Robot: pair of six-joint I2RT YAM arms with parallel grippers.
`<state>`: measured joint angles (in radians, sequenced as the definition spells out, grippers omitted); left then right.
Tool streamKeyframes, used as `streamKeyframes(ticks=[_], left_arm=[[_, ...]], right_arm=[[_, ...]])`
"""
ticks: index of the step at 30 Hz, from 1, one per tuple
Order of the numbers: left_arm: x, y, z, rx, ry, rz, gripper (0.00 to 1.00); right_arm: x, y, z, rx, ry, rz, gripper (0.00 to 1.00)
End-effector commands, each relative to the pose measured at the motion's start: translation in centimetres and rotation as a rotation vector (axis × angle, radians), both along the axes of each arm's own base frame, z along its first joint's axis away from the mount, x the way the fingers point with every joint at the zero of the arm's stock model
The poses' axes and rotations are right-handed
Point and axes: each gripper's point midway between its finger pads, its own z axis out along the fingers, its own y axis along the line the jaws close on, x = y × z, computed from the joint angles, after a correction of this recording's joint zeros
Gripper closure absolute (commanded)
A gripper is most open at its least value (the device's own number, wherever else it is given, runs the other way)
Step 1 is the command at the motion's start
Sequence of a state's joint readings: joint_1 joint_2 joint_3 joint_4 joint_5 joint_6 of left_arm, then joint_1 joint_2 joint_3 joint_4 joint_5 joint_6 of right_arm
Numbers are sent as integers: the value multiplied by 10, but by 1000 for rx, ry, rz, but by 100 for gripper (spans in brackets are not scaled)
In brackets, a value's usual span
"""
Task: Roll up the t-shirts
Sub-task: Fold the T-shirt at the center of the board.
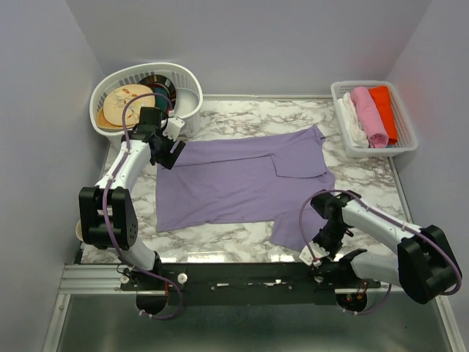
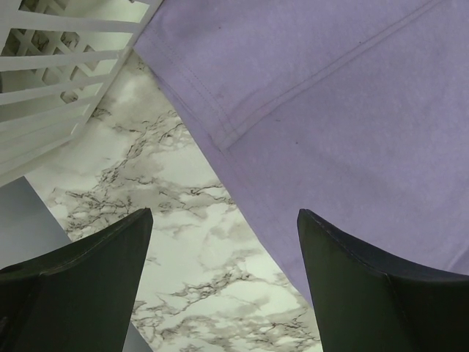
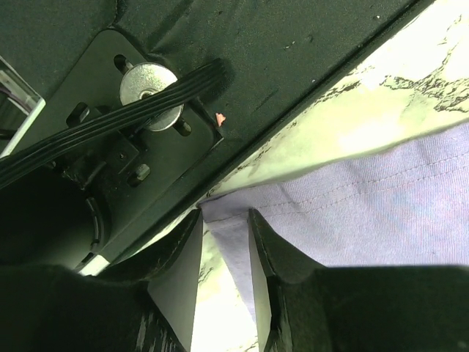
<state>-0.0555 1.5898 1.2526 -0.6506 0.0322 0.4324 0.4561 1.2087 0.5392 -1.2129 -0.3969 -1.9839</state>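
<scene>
On marble table (image 1: pixel 220 246), lavender t-shirt (image 1: pixel 234 183) spread, left tool (image 2: pixel 223 216) released, right tool (image 3: pixel 224 214) at hem (image 3: pixel 352 192), grasp unclear.

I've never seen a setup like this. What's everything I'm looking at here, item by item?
t-shirt: one, lavender, spread flat mid-table.
round basket: one, white, far left corner.
plates: at least two, patterned, inside the round basket.
rectangular basket: one, white, far right corner.
rolled cloths: three, white, pink and orange, side by side in the rectangular basket.
table: one, white marble with grey veins.
left arm: one, white and black, reaching the shirt's far left corner.
left claw: one, black, open above the shirt's edge.
right arm: one, white and black, near right.
right claw: one, black, slightly open at the shirt's near edge.
</scene>
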Motion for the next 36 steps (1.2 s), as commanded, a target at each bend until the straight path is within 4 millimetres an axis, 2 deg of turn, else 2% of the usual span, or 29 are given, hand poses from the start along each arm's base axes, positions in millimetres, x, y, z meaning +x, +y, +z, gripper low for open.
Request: streamKeyframes(ticks=[1,3,4,7,10,13,15,16,18,19,21,22,24,30,36], left_arm=[[5,4,6,-27,-20,9,12],[4,7,5,-26,-17,15,12],[3,7,5,-26,-18,13,12],[2,9,5,-24,-23,9,12],[-2,6,8,-35,-27,-7,12],[-15,3,10,-37,-19,-58,12],[-37,-3,1,-29,26,-175,13],[-46,-3,8,-19,5,-211,13],[-79,-7,-7,-15,72,-316,12],[-89,-4,-3,36,57,-415,12],[-125,-4,-18,43,155,-497,12],[-136,-4,-19,64,168,-574,12],[-162,-2,-29,57,255,-608,14],[-198,8,-57,75,393,-637,21],[-204,15,-79,78,479,-571,22]], right_arm=[[20,6,-21,143,-154,524,62],[20,7,-21,145,-157,524,66],[20,6,-21,144,-155,525,75],[19,6,-23,147,-162,521,92],[23,9,-24,152,-198,474,99],[30,22,-17,185,-211,347,99],[42,33,-6,195,-218,223,100],[45,40,0,215,-211,170,100],[53,46,13,206,-197,53,99],[57,51,18,216,-191,-7,99],[63,53,24,189,-177,-137,99],[66,51,26,175,-186,-171,99],[73,53,28,170,-204,-264,99],[71,52,29,190,-231,-348,99],[65,48,28,193,-239,-371,100]])
